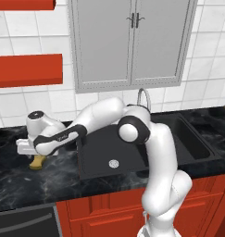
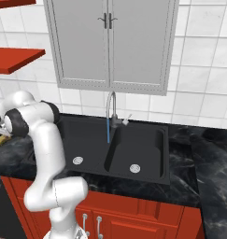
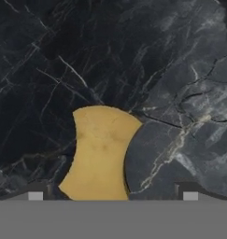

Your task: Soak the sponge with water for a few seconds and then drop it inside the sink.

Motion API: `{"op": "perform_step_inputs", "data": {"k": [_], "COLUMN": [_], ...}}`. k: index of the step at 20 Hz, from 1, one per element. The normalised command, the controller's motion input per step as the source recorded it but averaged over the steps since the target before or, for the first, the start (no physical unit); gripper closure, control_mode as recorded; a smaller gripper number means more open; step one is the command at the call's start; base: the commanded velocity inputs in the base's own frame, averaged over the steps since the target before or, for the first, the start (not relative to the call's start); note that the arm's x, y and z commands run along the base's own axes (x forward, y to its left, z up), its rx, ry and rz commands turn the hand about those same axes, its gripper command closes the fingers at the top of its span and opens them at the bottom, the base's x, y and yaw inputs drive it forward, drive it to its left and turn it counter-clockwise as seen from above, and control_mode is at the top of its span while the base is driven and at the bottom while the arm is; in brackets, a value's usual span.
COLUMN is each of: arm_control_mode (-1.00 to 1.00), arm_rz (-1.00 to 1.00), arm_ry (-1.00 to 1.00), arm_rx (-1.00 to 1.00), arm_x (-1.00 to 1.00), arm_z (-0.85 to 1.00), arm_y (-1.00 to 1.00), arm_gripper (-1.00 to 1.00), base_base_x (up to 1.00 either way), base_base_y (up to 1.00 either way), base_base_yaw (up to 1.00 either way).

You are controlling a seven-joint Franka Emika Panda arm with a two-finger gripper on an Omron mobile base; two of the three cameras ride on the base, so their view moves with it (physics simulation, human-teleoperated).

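The sponge (image 3: 102, 151) lies on the black marble table (image 3: 147, 60), lower centre of the hand view; in the left base view it (image 1: 36, 161) sits at mid-left, well apart from the sink (image 1: 109, 150). The pincer (image 1: 27, 149) hangs just above the sponge; its tips stand wide apart, either side of the sponge, gripping nothing. A thin blue stream (image 2: 108, 130) falls from the faucet (image 2: 111, 108) into the sink.

1. No readable text, labels, brands, numbers or signs in any view.
2. Faint dark marking on the arm's forearm (image 1: 63, 136), left-centre of the left base view: too small and blurred to read.
3. Cabinet doors (image 2: 108, 42), upper centre of the right base view: plain, unlettered.
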Motion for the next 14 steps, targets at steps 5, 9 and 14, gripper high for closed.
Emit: {"op": "perform_step_inputs", "data": {"k": [5, 9, 14], "arm_control_mode": [-1.0, -1.0, -1.0], "arm_rz": [0.0, 0.0, -0.01], "arm_ry": [0.0, 0.0, 0.0], "arm_rx": [0.0, 0.0, 0.0], "arm_x": [0.14, 0.17, 0.19], "arm_z": [-0.19, -0.03, 0.0], "arm_y": [0.0, 0.0, 0.05], "arm_gripper": [-1.0, -1.0, -1.0], "base_base_x": [0.0, 0.0, 0.0], "base_base_y": [0.0, 0.0, 0.0], "base_base_yaw": [0.0, 0.0, 0.0]}}
